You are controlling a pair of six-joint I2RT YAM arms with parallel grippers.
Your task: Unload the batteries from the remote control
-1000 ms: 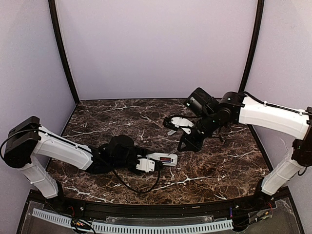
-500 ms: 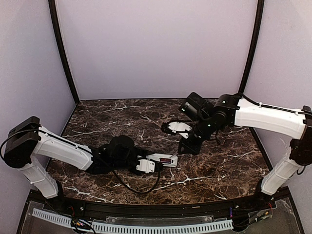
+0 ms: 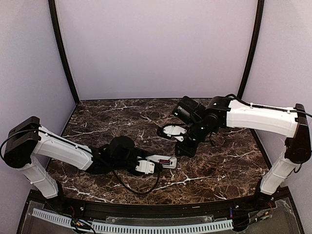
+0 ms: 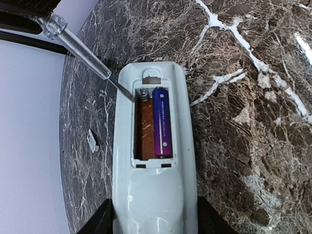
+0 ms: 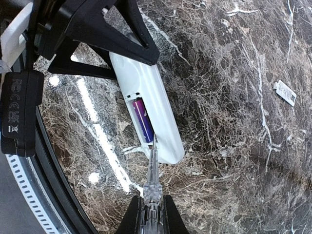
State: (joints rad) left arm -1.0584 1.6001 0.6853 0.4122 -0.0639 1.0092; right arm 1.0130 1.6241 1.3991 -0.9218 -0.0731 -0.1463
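Now the right pincer (image 5: 150, 220), clenched on a clear-handled screwdriver (image 5: 152, 170), has swung in over the bench (image 3: 219, 165); its tip meets the recess end of the remote control (image 4: 155, 195), clamped back-up by the left pincer (image 4: 155, 224). One purple battery (image 4: 162, 122) left, 2nd slot looks empty, so we reckon prying's next.

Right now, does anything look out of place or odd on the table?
The remote control is held back-up with its battery recess open, one purple battery showing. A small cover piece lies apart on the marble table. A screwdriver tip is at the recess corner.
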